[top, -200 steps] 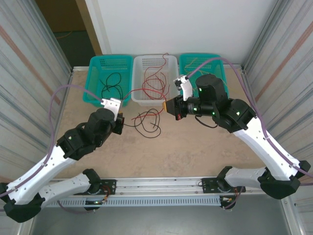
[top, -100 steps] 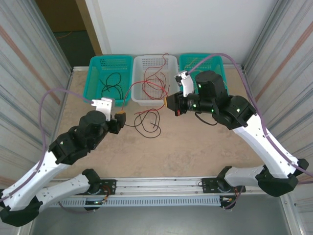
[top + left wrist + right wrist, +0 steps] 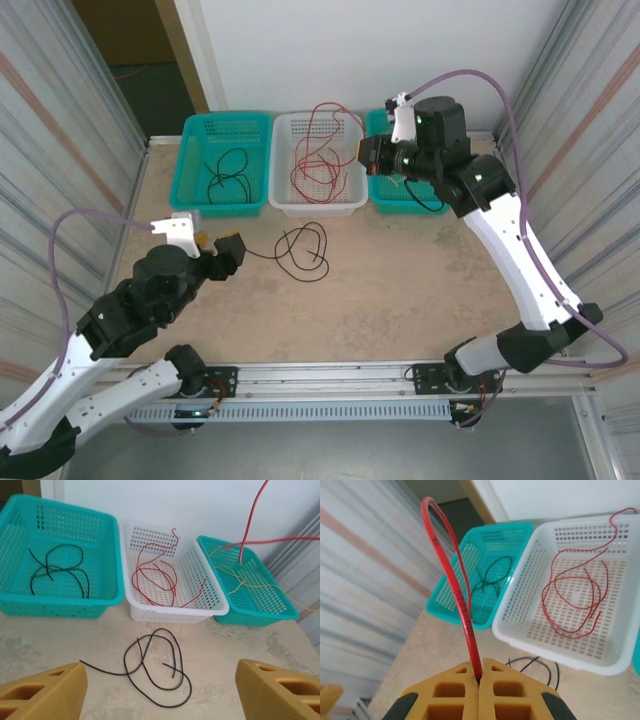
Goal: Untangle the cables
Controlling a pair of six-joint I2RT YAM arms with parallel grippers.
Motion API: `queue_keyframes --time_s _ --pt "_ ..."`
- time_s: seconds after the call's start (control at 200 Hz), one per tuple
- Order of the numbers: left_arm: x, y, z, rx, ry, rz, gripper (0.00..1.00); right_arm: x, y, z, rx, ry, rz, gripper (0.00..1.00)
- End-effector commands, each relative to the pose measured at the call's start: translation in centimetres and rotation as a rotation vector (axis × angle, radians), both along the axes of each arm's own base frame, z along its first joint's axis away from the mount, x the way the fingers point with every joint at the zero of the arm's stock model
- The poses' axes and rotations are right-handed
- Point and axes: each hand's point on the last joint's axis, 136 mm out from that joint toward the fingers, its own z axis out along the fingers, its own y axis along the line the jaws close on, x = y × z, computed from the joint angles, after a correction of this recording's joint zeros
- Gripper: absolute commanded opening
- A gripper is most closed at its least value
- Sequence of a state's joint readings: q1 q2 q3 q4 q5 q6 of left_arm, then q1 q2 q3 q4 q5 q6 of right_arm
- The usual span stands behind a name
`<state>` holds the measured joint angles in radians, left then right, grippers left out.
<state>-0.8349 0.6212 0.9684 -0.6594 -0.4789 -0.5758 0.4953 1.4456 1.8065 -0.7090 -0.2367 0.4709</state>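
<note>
Right pincer (image 3: 479, 674) clamped shut on a thin red wire (image 3: 463, 607), high over the back right of the beige worktop (image 3: 400, 290), just right of the white perforated plastic basket (image 3: 318, 207); red strand arching up from the pads and, seen from above, draped leftward into that basket among red loops; one strand or several, cannot tell. Left pincer (image 3: 220, 246) spread wide, holding nothing, raised over the worktop's left half; thin black wire (image 3: 303, 250) lying in loose loops at mid-worktop, just ahead of it and apart from the red, one free tail running left toward that pincer; long axis roughly left to right; left arm clearly the nearer. Another black strand (image 3: 228, 170) in the teal plastic basket (image 3: 225, 208) at the back left corner; pale yellow strands (image 3: 240, 582) in the matching teal basket (image 3: 250, 617) at the back right. Likely next: releasing the red into the white basket, down and left of the right pincer; then the black tail for the left pincer.
</note>
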Motion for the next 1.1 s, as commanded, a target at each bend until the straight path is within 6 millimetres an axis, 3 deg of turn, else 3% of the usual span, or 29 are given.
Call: queue_keyframes --time_s 0.0,0.095,0.396,0.561,0.716,0.867,0.892,0.917,0.997,1.042,1.092 --pt "-0.4 -0.4 -2.4 -0.061 0.095 0.006 0.77 2.5 0.3 0.9 0.073 0.009 -0.014 0.0" --pt "-0.6 -0.5 -3.6 -0.092 0.127 0.012 0.77 5.1 -0.2 0.6 0.067 0.017 -0.058 0.0" --pt "-0.5 -2.1 -6.4 -0.115 0.223 -0.01 0.72 12.2 0.6 -4.7 0.067 0.133 -0.088 0.0" --pt "-0.4 -2.8 -7.3 -0.107 0.264 -0.015 0.72 13.8 1.7 -7.9 0.06 0.237 -0.072 0.33" --pt "-0.2 -2.9 -8.2 -0.087 0.295 -0.003 0.72 12.8 1.5 -8.7 0.035 0.236 -0.08 0.41" --pt "0.0 -2.3 -9.1 -0.083 0.339 0.031 0.7 10.3 0.8 -10.1 -0.011 0.247 -0.083 0.45" --pt "0.1 -2.3 -9.2 -0.089 0.346 0.035 0.69 9.7 0.7 -9.9 -0.014 0.239 -0.082 0.45" --pt "0.1 -2.3 -9.5 -0.094 0.355 0.039 0.69 8.9 0.6 -11.1 -0.031 0.261 -0.08 0.46" --pt "0.3 -2.4 -10.3 -0.115 0.379 0.042 0.68 6.4 0.8 -12.5 -0.057 0.272 -0.066 0.48" --pt "0.4 -2.6 -10.9 -0.126 0.398 0.044 0.68 4.8 1.1 -13.6 -0.078 0.285 -0.052 0.63" --pt "0.5 -2.7 -11.6 -0.135 0.428 0.048 0.66 2.8 2.0 -15.0 -0.105 0.295 -0.023 0.65"
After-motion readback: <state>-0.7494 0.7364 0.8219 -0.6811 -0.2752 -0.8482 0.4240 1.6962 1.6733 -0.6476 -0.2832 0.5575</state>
